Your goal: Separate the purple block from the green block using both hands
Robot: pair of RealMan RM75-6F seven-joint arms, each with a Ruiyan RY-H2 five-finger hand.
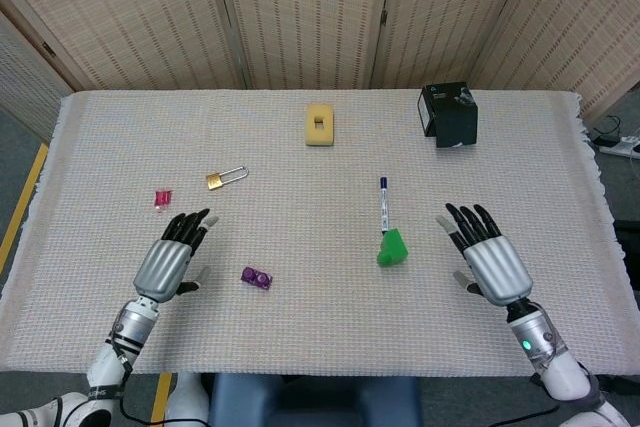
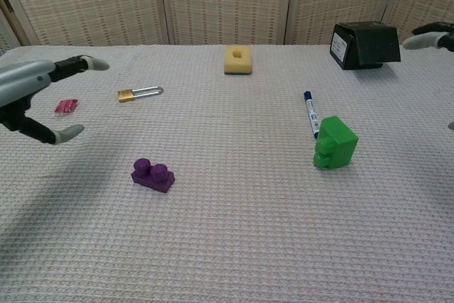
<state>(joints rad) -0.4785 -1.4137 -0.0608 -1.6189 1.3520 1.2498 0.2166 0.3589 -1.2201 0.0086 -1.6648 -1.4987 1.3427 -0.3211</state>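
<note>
Head view showed the small purple studded block (image 1: 255, 278) and chunky green plastic block (image 1: 393, 248) lying well apart on the counter (image 1: 300, 337), each beside an empty hand, left hand (image 1: 171, 264) and right hand (image 1: 490, 262), fingers spread.

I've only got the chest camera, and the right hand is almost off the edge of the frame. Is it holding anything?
Observer: No. The head view shows the whole right hand. It is empty with its fingers spread, and it sits to the right of the green block with a clear gap between them.
Operator: And the left hand? I only see a bit of it at the edge.
Observer: In the head view the left hand is also empty with its fingers spread. It is to the left of the purple block and not touching it.
</note>
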